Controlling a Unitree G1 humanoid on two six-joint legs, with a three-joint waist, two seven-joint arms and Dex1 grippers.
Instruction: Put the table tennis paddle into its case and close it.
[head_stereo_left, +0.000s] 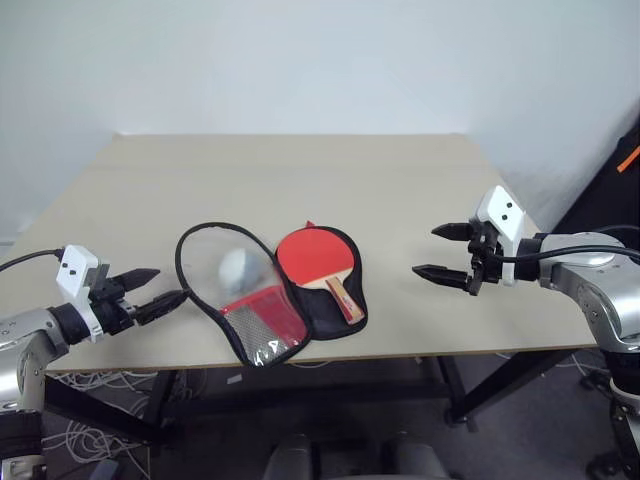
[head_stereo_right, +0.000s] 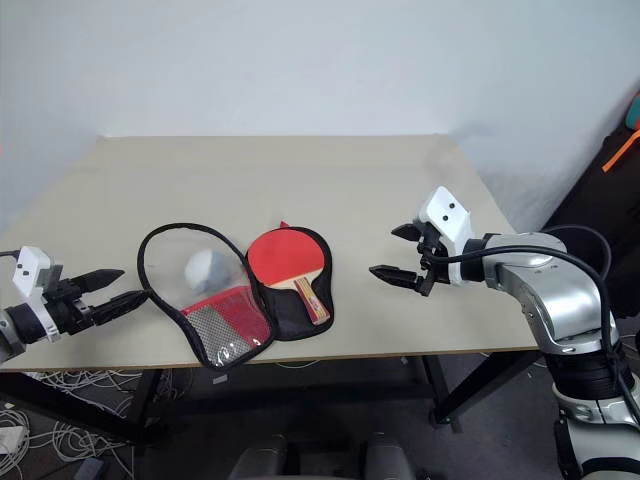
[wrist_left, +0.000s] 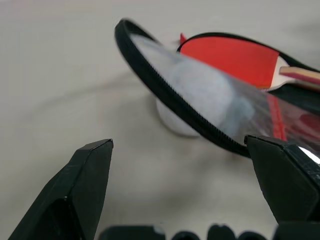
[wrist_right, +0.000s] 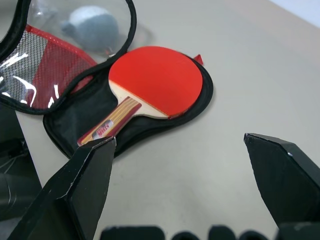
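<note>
**Paddle lies in the open case, both grippers spread wide and empty**

Nearest, at the table's near left edge, the left gripper (head_stereo_left: 150, 287) hangs with its two black fingers spread wide, holding nothing. Its tips point right toward the rim of the case's clear flap and stand just beside it, not touching as far as the head views show.

The case (head_stereo_left: 270, 290) lies open on the near middle of the beige table (head_stereo_left: 300, 170), its two halves spread like a book. The left half is the clear flap with a black zip rim; its near part carries a mesh pocket with a red panel (head_stereo_left: 262, 318). The right half is the black one, flat on the table.

The table tennis paddle (wrist_right: 152, 80) rests on that black half, red face up, blade toward the far side and the striped wooden handle (wrist_right: 112, 122) running to the near right. It sits inside the black outline, and the flap is not folded over it.

A pale ball (head_stereo_left: 236, 266) shows through the clear flap, at its far part; from the left wrist view it seems to lie on the table under the raised flap.

Farther right, well apart from the case, the right gripper (head_stereo_left: 447, 251) is held above the table, fingers wide apart and empty, tips pointing left toward the paddle.
</note>
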